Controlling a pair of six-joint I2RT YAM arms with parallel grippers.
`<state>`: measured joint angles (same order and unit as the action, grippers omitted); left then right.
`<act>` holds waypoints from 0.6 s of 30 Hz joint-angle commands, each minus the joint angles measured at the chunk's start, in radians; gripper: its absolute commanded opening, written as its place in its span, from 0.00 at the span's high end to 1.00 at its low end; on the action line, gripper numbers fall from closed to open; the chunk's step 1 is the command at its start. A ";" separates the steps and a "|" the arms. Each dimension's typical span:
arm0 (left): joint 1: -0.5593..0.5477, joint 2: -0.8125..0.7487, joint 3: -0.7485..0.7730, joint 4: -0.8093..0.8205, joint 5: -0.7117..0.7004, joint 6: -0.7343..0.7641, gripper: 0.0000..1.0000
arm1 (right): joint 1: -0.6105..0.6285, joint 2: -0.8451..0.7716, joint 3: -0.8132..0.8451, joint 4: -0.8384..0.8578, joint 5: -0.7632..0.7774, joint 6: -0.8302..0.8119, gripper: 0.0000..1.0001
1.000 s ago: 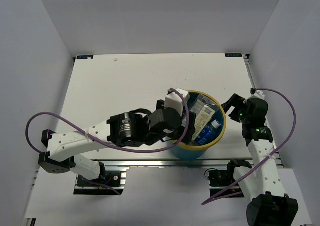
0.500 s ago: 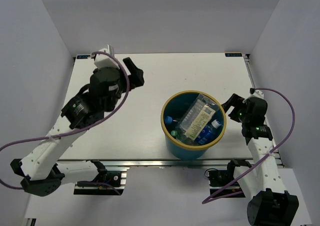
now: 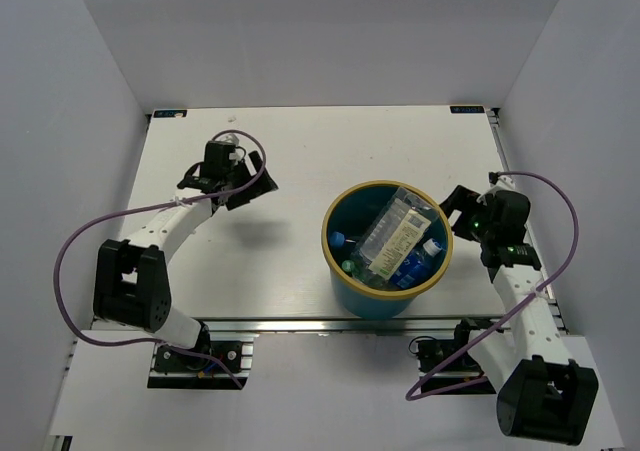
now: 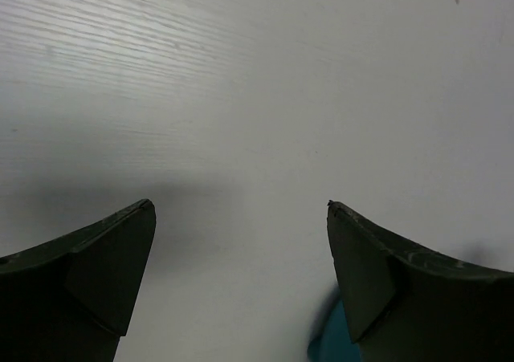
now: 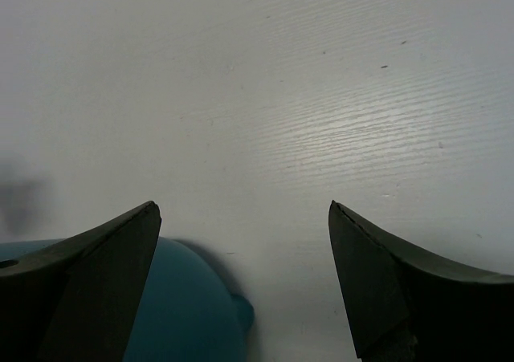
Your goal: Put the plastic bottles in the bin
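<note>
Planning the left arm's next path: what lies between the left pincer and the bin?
Only bare white table, as the top view shows; the left pincer and the bin stand well apart.

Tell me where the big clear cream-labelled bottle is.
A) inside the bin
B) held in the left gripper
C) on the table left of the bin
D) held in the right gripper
A: the top view shows the cream-labelled bottle lying slanted inside the bin.

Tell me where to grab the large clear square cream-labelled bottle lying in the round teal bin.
Take the large clear square cream-labelled bottle mid-body, across its narrow width, probably from above: it lies slanted atop the other bottles, and the round teal bin walls off its sides.
</note>
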<state>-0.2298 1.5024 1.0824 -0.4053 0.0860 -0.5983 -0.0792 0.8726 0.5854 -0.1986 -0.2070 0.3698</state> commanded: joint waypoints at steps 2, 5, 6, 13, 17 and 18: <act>-0.022 0.001 -0.053 0.227 0.212 0.026 0.04 | -0.007 0.049 -0.021 0.097 -0.135 -0.025 0.11; -0.022 0.028 -0.058 0.220 0.205 0.046 0.04 | -0.007 0.071 -0.027 0.102 -0.134 -0.031 0.11; -0.022 0.032 -0.059 0.220 0.202 0.049 0.04 | -0.007 0.072 -0.030 0.106 -0.132 -0.032 0.11; -0.022 0.024 -0.085 0.238 0.201 0.064 0.04 | -0.007 0.062 -0.035 0.117 -0.123 -0.040 0.11; -0.022 0.016 -0.090 0.235 0.199 0.075 0.04 | -0.007 0.042 -0.041 0.122 -0.103 -0.045 0.11; -0.022 0.016 -0.091 0.234 0.199 0.077 0.03 | -0.007 0.037 -0.042 0.123 -0.098 -0.045 0.11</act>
<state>-0.2546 1.5475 0.9985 -0.1967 0.2703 -0.5434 -0.0792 0.9356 0.5560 -0.1238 -0.3138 0.3477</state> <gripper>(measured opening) 0.964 0.895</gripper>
